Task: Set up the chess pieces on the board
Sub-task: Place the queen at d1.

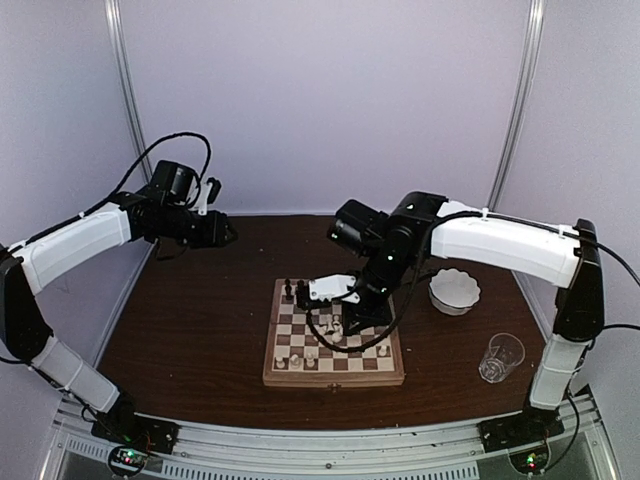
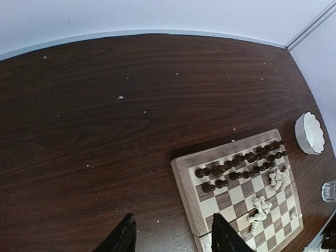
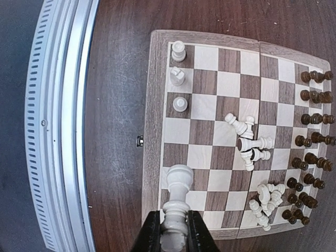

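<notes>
Right gripper [image 3: 175,223] clamps a tall white piece [image 3: 178,181] over the board's [image 3: 155,94] white back row, at 6 o'clock in its wrist view: lower it upright, square-centred; left gripper [image 2: 173,239] gapes empty.

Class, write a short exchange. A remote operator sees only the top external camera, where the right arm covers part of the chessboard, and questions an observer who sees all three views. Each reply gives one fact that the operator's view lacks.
Operator: Is the right gripper holding anything?
Observer: Yes. The right gripper is shut on a cream-white turned chess piece, upright at the near edge of the square wooden chessboard.
Operator: How many white pieces stand on that near row?
Observer: Three upright white pieces, side by side on neighbouring squares.
</notes>
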### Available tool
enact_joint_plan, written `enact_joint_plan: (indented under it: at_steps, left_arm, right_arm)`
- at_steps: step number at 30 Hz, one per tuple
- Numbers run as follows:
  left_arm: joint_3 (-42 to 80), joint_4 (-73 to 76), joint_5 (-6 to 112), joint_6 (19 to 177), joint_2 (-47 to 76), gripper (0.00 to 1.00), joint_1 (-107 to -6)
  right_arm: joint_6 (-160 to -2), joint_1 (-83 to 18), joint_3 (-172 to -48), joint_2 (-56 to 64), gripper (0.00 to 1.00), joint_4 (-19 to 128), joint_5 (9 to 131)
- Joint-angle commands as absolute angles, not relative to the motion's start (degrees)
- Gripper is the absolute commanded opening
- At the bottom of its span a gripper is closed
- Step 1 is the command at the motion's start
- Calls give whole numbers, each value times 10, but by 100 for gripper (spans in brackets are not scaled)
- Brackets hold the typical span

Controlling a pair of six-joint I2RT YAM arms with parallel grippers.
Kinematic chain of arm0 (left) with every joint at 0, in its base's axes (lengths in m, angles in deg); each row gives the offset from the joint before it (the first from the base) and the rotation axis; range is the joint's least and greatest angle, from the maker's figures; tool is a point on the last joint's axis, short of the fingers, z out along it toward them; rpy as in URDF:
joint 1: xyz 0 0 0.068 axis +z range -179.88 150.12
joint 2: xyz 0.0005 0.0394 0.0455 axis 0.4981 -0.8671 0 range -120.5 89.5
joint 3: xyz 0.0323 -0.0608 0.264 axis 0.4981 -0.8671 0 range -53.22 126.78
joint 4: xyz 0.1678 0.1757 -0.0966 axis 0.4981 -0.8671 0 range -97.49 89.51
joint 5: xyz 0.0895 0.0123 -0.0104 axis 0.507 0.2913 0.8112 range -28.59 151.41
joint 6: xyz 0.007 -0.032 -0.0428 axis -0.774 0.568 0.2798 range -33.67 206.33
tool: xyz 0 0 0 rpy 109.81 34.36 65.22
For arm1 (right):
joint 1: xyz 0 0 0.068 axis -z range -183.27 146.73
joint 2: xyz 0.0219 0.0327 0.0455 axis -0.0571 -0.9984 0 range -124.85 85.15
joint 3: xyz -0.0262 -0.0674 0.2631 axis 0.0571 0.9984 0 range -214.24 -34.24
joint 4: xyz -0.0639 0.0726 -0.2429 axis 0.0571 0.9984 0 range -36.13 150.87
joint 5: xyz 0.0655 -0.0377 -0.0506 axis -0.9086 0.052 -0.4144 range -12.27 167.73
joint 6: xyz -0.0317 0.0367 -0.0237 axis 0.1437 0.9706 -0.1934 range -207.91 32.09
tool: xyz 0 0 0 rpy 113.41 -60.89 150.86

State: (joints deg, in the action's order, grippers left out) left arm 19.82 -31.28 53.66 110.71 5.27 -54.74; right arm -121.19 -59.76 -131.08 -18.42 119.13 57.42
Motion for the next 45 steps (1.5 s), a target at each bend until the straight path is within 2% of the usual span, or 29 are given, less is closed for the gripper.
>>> enact_joint_plan:
  at_steps: [1, 15, 45]
  left_arm:
    - [155, -290, 514, 1102, 82, 49, -501]
    - [137, -283, 497, 1112, 141, 50, -460]
    - [127, -276, 490, 1116, 148, 50, -460]
  right_arm:
    - [-1242, -621, -1347, -211, 2, 1224, 637]
    - [-1254, -664, -1440, -344, 2, 1284, 661]
    - [-1245, -673, -1477, -419, 6, 1293, 671]
